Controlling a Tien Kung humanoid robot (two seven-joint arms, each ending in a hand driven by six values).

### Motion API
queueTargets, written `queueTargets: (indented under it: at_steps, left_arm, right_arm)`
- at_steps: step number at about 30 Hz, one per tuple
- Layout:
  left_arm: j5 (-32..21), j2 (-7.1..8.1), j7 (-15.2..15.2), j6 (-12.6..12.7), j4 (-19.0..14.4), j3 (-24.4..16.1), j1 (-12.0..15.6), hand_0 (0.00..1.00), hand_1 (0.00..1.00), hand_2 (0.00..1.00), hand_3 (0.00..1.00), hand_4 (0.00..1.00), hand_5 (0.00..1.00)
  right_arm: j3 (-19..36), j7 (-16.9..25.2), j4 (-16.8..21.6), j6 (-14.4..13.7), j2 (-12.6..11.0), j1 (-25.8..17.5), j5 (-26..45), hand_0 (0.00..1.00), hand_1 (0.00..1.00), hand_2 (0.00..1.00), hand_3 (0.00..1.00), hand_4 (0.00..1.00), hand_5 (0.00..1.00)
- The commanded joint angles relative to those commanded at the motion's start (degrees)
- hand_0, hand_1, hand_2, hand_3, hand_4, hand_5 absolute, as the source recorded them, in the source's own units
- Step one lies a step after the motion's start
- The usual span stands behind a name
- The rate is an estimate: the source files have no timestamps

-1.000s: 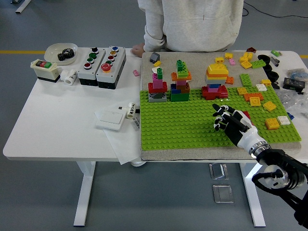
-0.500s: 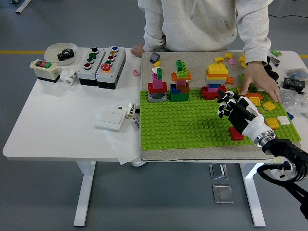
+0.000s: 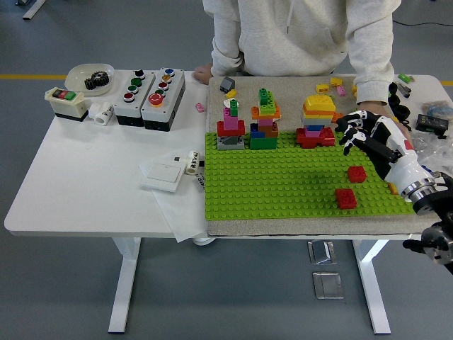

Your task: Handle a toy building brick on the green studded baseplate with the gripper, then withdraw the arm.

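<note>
The green studded baseplate [image 3: 283, 184] lies on a grey mat on the right half of the table. Two red bricks sit on its right part, one [image 3: 357, 173] behind the other [image 3: 346, 198]. Along its back edge stand three brick stacks: a grey-based one [image 3: 231, 131], a green-topped one [image 3: 265, 122] and a yellow-topped one [image 3: 316, 120]. My right hand [image 3: 352, 132] hovers over the plate's back right corner, fingers mostly curled and holding nothing, above and to the right of the red bricks. A person's hand [image 3: 370, 108] rests just behind it, partly hidden.
Loose bricks [image 3: 331, 88] lie on the mat at the back right. Black parts [image 3: 432, 120] sit at the table's right edge. Two button boxes [image 3: 152, 91], a bowl with a gear [image 3: 90, 76] and a white switch [image 3: 163, 173] stand on the left. The person's other hand [image 3: 204, 72] rests at the back.
My right hand has moved up, baring two red bricks. The person's hand came in at the back right.
</note>
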Motion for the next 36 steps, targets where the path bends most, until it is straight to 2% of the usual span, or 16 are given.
queueTargets:
  at_steps: [3,4,9,10,15,17,25,27,28,29,31,34,36]
  left_arm:
    - [0.3,-0.02,0.0,0.0,0.0,-0.4,0.0,0.805,0.683,0.589,0.532,0.528,0.503]
    - [0.4,-0.02,0.0,0.0,0.0,-0.5,0.0,0.812,0.685,0.589,0.532,0.528,0.502]
    - [0.4,-0.05,-0.1,0.0,0.0,-0.6,0.0,0.812,0.685,0.589,0.532,0.528,0.502]
    - [0.5,-0.05,-0.1,0.0,0.0,-0.7,0.0,0.814,0.684,0.589,0.532,0.528,0.502]
    - [0.8,-0.07,-0.1,0.0,0.0,-1.0,0.1,0.814,0.684,0.589,0.532,0.528,0.502]
    - [0.7,-0.07,-0.1,0.0,0.0,-1.0,0.1,0.814,0.684,0.589,0.532,0.527,0.502]
    - [0.7,-0.03,-0.1,-0.1,0.0,-0.9,0.3,0.815,0.684,0.589,0.532,0.527,0.502]
    - [0.5,-0.01,-0.1,-0.1,0.0,-0.6,0.4,0.815,0.684,0.589,0.532,0.527,0.502]
    - [0.5,-0.01,-0.1,-0.1,0.0,-0.6,0.4,0.815,0.684,0.589,0.532,0.528,0.503]
    - [0.3,0.00,-0.1,-0.1,0.0,-0.4,0.4,0.815,0.684,0.589,0.532,0.528,0.503]
    - [0.1,0.04,-0.1,-0.2,0.0,-0.2,0.5,0.815,0.684,0.589,0.532,0.528,0.503]
    - [-0.2,0.06,-0.2,-0.2,0.0,0.2,0.5,0.816,0.685,0.589,0.532,0.528,0.502]
    - [-0.5,0.11,-0.2,-0.3,0.0,0.6,0.5,0.816,0.685,0.589,0.532,0.528,0.502]
  right_arm:
    - [1.0,-0.9,-0.2,-0.3,-0.7,-0.6,-7.0,0.395,0.478,0.520,0.525,0.795,0.374]
    - [1.3,-1.1,-0.3,-0.3,-1.0,-0.8,-9.5,0.518,0.585,0.606,0.609,0.854,0.394]
    - [2.6,-2.3,-0.9,0.1,-1.4,-1.3,-19.0,0.518,0.585,0.606,0.609,0.854,0.394]
    - [2.7,-2.5,-1.0,0.2,-1.5,-1.4,-19.9,0.581,0.617,0.644,0.622,0.863,0.400]
    - [3.5,-3.5,-1.1,0.1,-1.8,-1.7,-25.2,0.581,0.617,0.644,0.622,0.863,0.400]
    - [3.8,-3.9,-1.2,-0.1,-2.0,-1.8,-28.5,0.614,0.633,0.666,0.624,0.865,0.405]
    - [3.7,-8.0,-2.8,-0.5,-2.7,-1.0,-45.5,0.631,0.644,0.677,0.632,0.865,0.410]
    - [2.7,-8.8,-4.3,0.4,-3.0,0.3,-50.2,0.631,0.644,0.677,0.632,0.865,0.410]
    - [2.4,-8.9,-4.6,0.6,-3.0,0.6,-52.8,0.610,0.636,0.671,0.626,0.855,0.370]
    - [1.8,-8.9,-5.3,1.0,-3.1,1.2,-54.5,0.610,0.636,0.671,0.626,0.855,0.370]
    - [-0.4,-8.8,-7.8,2.2,-3.3,3.2,-58.8,0.610,0.636,0.671,0.626,0.855,0.370]
    - [-2.4,-8.1,-9.9,2.7,-3.3,4.9,-61.3,0.614,0.639,0.677,0.619,0.848,0.344]
    - [-4.6,-7.4,-13.0,3.1,-3.0,6.8,-62.7,0.614,0.639,0.677,0.619,0.848,0.344]
